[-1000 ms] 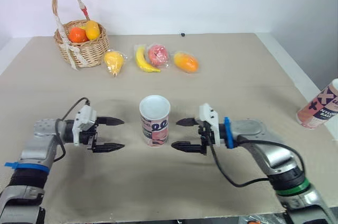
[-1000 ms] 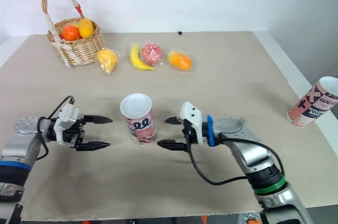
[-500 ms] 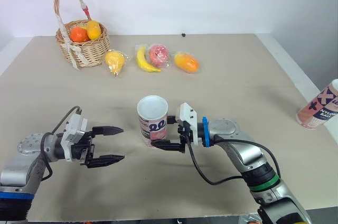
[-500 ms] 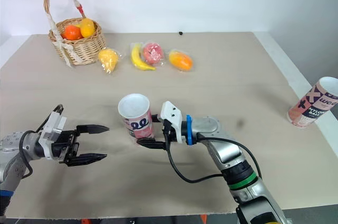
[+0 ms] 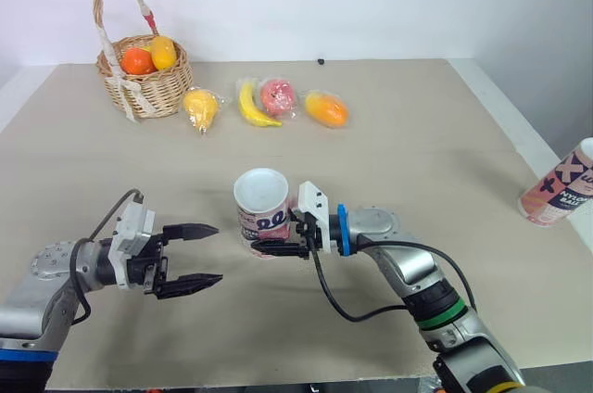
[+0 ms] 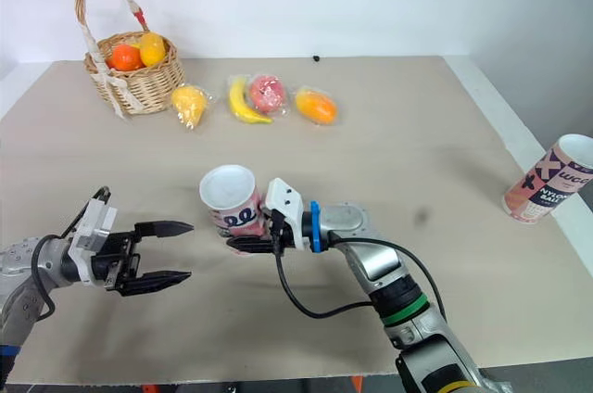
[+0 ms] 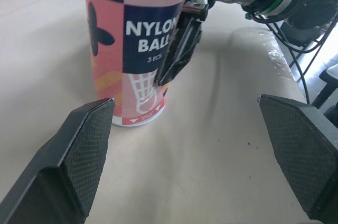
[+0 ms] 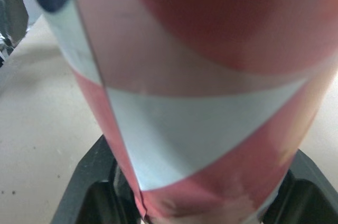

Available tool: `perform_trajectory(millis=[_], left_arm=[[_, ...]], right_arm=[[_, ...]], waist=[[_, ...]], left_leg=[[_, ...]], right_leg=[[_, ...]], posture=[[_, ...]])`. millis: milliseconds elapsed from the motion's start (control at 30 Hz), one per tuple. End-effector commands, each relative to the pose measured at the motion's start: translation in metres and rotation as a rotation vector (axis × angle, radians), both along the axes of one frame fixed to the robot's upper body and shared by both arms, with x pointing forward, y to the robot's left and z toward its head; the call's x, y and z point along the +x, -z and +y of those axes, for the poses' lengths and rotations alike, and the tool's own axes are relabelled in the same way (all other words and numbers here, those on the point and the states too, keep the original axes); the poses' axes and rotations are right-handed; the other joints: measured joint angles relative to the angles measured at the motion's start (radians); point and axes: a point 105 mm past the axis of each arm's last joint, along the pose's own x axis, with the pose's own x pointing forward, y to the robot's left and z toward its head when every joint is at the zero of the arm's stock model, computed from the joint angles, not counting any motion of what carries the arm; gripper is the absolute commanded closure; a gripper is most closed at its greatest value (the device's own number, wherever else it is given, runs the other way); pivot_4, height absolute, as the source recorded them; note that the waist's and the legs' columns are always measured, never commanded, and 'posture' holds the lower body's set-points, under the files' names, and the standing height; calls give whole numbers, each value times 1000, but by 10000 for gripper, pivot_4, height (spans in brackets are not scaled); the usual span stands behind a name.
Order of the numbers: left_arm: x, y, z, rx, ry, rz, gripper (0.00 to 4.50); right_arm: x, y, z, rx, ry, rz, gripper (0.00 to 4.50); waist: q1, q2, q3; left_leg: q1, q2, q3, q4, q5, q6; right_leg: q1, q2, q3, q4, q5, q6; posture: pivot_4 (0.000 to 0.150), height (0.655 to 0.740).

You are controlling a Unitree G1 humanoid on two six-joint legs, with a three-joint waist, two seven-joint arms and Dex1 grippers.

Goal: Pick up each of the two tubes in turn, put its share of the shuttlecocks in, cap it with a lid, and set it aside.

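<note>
Looking from the left, I see a wicker basket [image 5: 144, 78] of orange and yellow fruit at the far corner of the table [image 5: 417, 143]. A row of 4 wrapped fruits lies just right of it: a yellow one [image 5: 200, 107], a banana [image 5: 252, 106], a red one [image 5: 278, 96] and an orange one [image 5: 325, 109].

Nearer to me, my left gripper [image 5: 218, 253] hangs low over the table with its 2 fingers spread wide and nothing between them. It points toward the shuttlecock tube [image 5: 263, 198], which stands just beyond its tips and apart from them.

That tube sits on the table near the middle. It has a white lid, its mouth is closed, and it leans slightly to the left. The left wrist view shows its pink, navy and white label reading "NYLON BALL".

My right gripper [image 5: 269, 237] comes in from the right and is clamped around the tube's lower half. One black finger [image 7: 179, 55] lies flat against the label on the near side, and the other is hidden behind the tube. In the right wrist view the tube wall sits tight between both pads.

At the far right edge, well apart from both arms, the second tube [image 5: 561, 184] stands tilted. It has the same pattern, and its mouth is also closed with a white lid.
</note>
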Motion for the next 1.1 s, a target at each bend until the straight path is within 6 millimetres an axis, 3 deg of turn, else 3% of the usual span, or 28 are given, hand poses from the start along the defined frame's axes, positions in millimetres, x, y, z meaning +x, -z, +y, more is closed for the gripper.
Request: perform_trajectory(millis=[33, 133, 233, 300, 433, 567, 733, 1100], left_arm=[[12, -7, -13, -36, 16, -7, 0], [32, -16, -30, -91, 4, -3, 0], [47, -21, -41, -94, -12, -26, 0], [56, -22, -45, -94, -33, -27, 0], [74, -25, -59, -120, -94, -13, 0], [87, -29, -79, -152, -129, -21, 0], [92, -33, -97, -149, -118, -59, 0], [82, -59, -120, -164, 4, -176, 0]], right_arm=[[-3, -25, -17, 47, 7, -36, 22064], [6, -43, -49, 79, 124, -61, 22064], [23, -54, -96, 102, 341, -99, 22064], [31, -57, -126, 119, 487, -115, 22064], [40, -60, -206, 214, 900, -158, 22064], [41, -61, -256, 313, 1175, -187, 22064], [49, -60, -291, 394, 1357, -180, 22064], [61, -15, -318, 300, 1517, -90, 22064]], waist=[[3, 0, 0], [5, 0, 0], [14, 0, 0], [15, 0, 0], [16, 0, 0], [12, 0, 0], [0, 0, 0], [-1, 0, 0]], left_leg=[[0, 0, 0, 0, 0, 0], [0, -1, 0, 0, 0, 0], [-2, -2, -1, 2, 0, 0], [-1, -4, -1, 3, 0, 0], [-1, -4, 0, 2, 0, 0], [-1, -4, 2, 1, 0, 0], [2, -5, 5, 2, 1, 0], [3, -5, 8, 2, 2, 0]], right_leg=[[0, 0, 0, 0, 0, 0], [0, -1, 1, 0, 0, 1], [1, -1, 1, 0, 1, 4], [2, -2, 2, -1, 1, 5], [2, -2, 3, -1, 0, 6], [2, -2, 5, -1, 1, 6], [3, -1, 9, -1, 4, 8], [4, -1, 13, -1, 5, 10]], posture=[[1500, 7298], [1500, 7298], [1500, 7298], [1500, 7298], [1500, 7298], [1500, 7298], [1500, 7298], [1500, 7298]])
